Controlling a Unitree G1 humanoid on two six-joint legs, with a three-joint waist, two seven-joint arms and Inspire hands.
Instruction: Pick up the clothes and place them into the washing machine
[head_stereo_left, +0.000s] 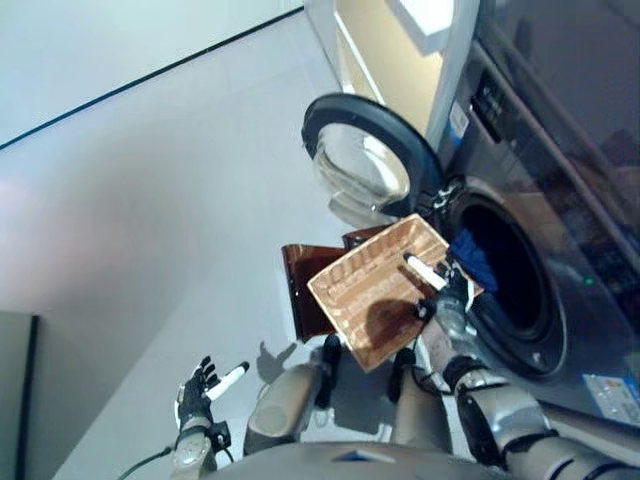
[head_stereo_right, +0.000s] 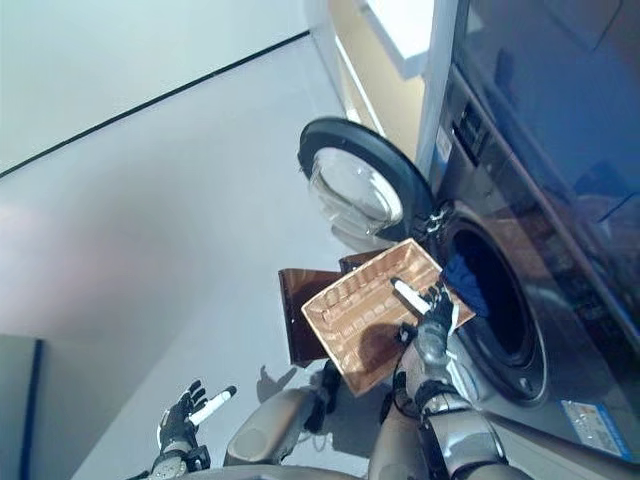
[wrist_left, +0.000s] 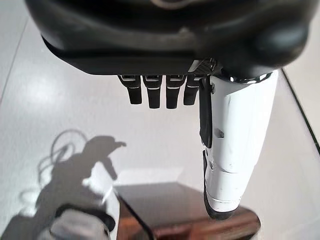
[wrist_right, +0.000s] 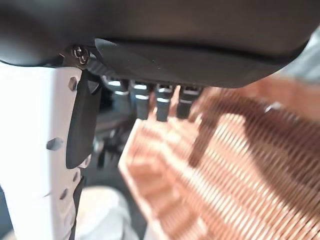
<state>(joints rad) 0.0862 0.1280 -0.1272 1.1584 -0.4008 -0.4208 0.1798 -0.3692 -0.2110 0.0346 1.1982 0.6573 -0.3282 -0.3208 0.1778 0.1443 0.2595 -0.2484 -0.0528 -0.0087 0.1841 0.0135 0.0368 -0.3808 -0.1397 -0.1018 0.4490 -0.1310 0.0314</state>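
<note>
1. Brown woven basket (head_stereo_left: 383, 288) rests on a stand at the mouth of the washing machine (head_stereo_left: 520, 250).
2. My right hand (head_stereo_right: 432, 312) is at the basket's rim on the machine side; I judge its fingers are spread above the basket, so it is holding nothing.
3. One blue piece of clothing (head_stereo_left: 473, 256) shows just inside the drum, beyond the basket. The basket's floor looks bare where I can see it, so I think the clothes are already in the machine.
4. The round door (head_stereo_left: 367, 160) stands swung wide, away from the drum, leaving the opening free.
5. My left hand (head_stereo_left: 205, 385) hangs over the floor, well away from the machine, fingers spread loosely and holding nothing.
6. A dark brown stand (head_stereo_left: 308, 290) sits under the basket, showing on the side away from the machine.
7. Count: one basket, one machine, one door, one garment visible, one stand.
</note>
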